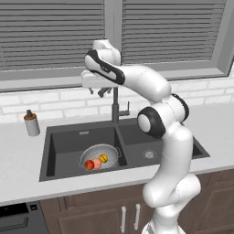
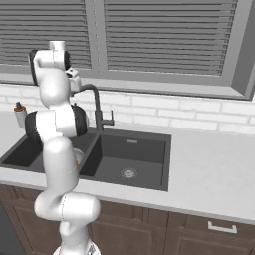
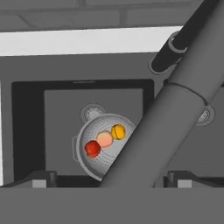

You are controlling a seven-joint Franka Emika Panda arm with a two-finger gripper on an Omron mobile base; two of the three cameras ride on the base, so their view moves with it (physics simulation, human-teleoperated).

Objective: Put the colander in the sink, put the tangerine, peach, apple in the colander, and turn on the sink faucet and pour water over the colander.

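Crossing close before the hand camera, faucet spout; lying in colander in left sink basin: apple, peach, tangerine; gripper hovering beside spout top, jaw state unclear; probably needing lever next.

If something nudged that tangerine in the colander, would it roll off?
The tangerine is round, so it would likely roll readily. The colander has curved walls and the peach sits beside it, so it would probably settle back.
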